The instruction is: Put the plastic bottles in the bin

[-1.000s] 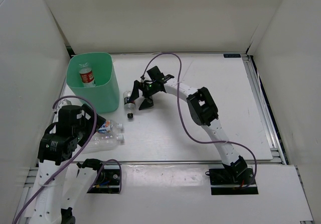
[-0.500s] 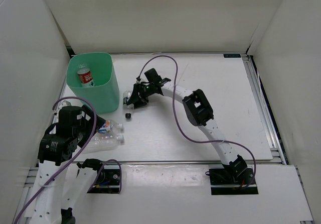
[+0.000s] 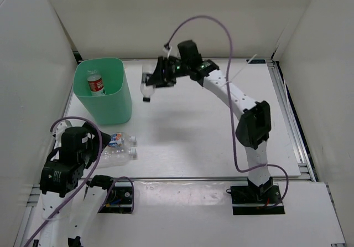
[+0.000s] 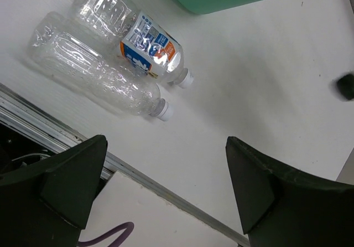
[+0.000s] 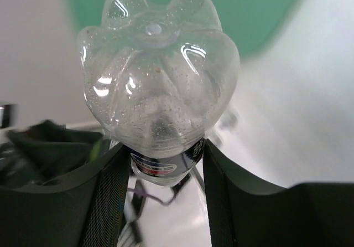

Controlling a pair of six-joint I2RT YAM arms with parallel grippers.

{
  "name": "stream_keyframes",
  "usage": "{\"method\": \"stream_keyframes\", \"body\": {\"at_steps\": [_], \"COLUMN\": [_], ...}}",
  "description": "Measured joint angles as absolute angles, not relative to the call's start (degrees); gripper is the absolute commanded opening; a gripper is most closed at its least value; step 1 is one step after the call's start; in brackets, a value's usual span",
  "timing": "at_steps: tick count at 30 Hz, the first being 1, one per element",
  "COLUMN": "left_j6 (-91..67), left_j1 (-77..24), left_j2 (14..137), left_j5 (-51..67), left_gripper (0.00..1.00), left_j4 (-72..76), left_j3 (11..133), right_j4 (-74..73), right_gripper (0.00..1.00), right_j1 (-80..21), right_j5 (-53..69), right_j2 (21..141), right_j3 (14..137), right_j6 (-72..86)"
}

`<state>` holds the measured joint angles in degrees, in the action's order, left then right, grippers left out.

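Observation:
My right gripper (image 3: 151, 83) is shut on a clear plastic bottle (image 3: 146, 92) with a dark label and black cap. It hangs cap-down above the table, right of the mint-green bin (image 3: 119, 100). In the right wrist view the bottle's base (image 5: 157, 75) fills the frame between the fingers (image 5: 108, 197), with green bin behind. A red-labelled bottle (image 3: 95, 84) lies inside the bin. Two more bottles lie side by side near the left arm: a blue-white-labelled one (image 4: 149, 50) and an unlabelled clear one (image 4: 99, 72). My left gripper (image 4: 166, 144) stands open and empty, by the left ends of these two.
White walls enclose the table on three sides. A metal rail (image 4: 166, 189) runs along the table's front edge just below the left gripper. The right arm's purple cable (image 3: 204, 20) arcs high over the back of the table.
The right gripper closed on the dark-labelled bottle lying beside the bin and lifted it up and toward the back. The left arm shifted slightly; its jaws stayed open.

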<state>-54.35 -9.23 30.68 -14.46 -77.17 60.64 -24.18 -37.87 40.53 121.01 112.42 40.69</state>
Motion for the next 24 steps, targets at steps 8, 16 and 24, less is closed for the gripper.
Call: {"method": "stream_keyframes", "body": {"at_steps": [8,16,24], "left_j6": [-51.2,-38.9,-33.2], "left_j1": [-9.2,-9.2,-9.2], "left_j2": [30.2,38.2,39.7], "left_j5": [-15.4,-12.1,-5.0], "left_gripper": [1.0,1.0,1.0], "left_j4": [-77.7,-77.7,-77.6], "left_j3": [59.4,65.9,68.3], "right_j4": [-18.2,-8.5,-1.0], "right_gripper": [0.27,0.35,1.0], "right_j1": [-42.2,-52.8,-54.0], "right_j5": [29.8,17.1,11.3], "right_j2": [119.5,127.5,138.9], "right_j3": [140.1,141.8,141.7], "right_j6": [32.9,20.2,14.7]}}
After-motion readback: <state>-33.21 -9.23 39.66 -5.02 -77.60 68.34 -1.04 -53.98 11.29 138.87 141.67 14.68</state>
